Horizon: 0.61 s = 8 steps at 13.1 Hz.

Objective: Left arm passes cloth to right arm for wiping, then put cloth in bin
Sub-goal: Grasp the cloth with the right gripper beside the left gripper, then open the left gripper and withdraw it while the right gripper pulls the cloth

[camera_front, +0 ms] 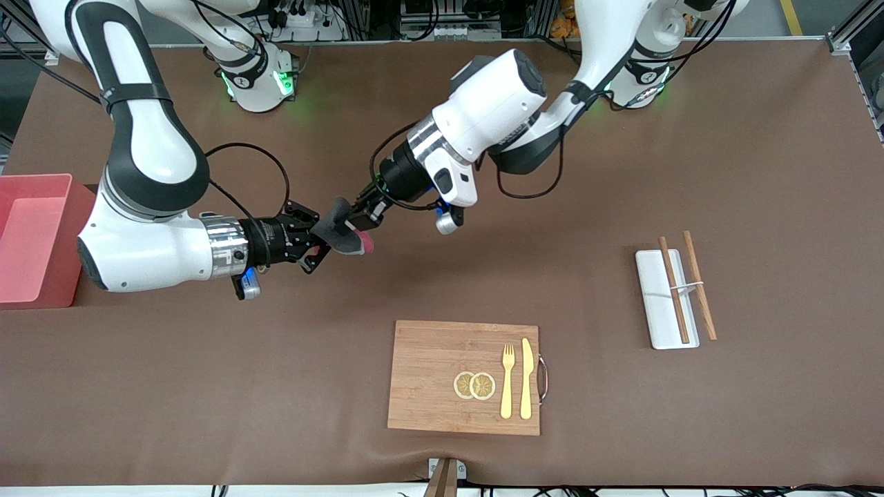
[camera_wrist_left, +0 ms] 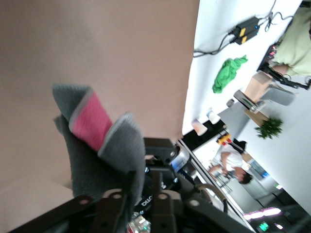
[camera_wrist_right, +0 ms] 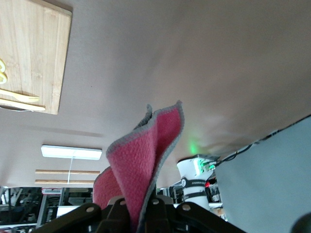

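The cloth [camera_front: 340, 219], dark grey with a crimson-pink face, hangs in the air between both grippers over the middle of the table. My right gripper [camera_front: 323, 241] is shut on it; in the right wrist view the pink fold of the cloth [camera_wrist_right: 146, 150] fills the gap between its fingers [camera_wrist_right: 138, 201]. My left gripper [camera_front: 356, 219] meets the cloth from the left arm's end. In the left wrist view the cloth [camera_wrist_left: 97, 131] lies against one finger, and a dark gap shows between the fingers of the left gripper [camera_wrist_left: 142, 174], so it is open. The salmon-pink bin [camera_front: 34, 235] stands at the right arm's end of the table.
A wooden board [camera_front: 428, 373] lies nearer the front camera, with a fork [camera_front: 507, 379], a knife [camera_front: 526, 376] and lemon slices [camera_front: 474, 385] on it. A white tray [camera_front: 652, 276] with chopsticks [camera_front: 699, 286] lies toward the left arm's end.
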Tool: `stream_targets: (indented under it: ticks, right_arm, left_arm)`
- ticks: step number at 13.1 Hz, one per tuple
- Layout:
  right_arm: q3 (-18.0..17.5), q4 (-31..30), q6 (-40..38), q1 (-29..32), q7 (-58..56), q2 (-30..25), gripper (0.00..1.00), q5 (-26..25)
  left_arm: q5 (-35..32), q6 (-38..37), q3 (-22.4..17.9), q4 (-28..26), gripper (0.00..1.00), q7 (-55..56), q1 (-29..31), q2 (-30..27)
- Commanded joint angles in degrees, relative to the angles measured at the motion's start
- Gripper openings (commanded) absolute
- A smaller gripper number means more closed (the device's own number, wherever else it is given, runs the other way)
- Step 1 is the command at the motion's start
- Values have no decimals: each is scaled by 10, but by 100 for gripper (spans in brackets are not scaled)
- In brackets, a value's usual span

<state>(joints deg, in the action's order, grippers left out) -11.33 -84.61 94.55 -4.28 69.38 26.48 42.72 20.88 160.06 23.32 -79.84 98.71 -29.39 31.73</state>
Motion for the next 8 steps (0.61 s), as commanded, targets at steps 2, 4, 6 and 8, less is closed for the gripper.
stream_targets:
  ticks: [2,4,6,8]
  right_arm:
    - [0,11,7,-13,-172,6,0,-160]
    - [0,-1,33,-16,-273,13,0,-244]
    - [2,-41,90,-8,-337,16,0,-283]
    - [2,-132,215,-11,-380,16,0,-305]
  left_arm:
    - [-39,-111,-13,-5,100,1,36,-61]
    - [-91,-189,-14,-6,100,-4,68,-90]
    - [-131,-273,-10,-6,100,-40,109,-118]
    - [-131,-345,-13,-7,100,-147,141,-141]
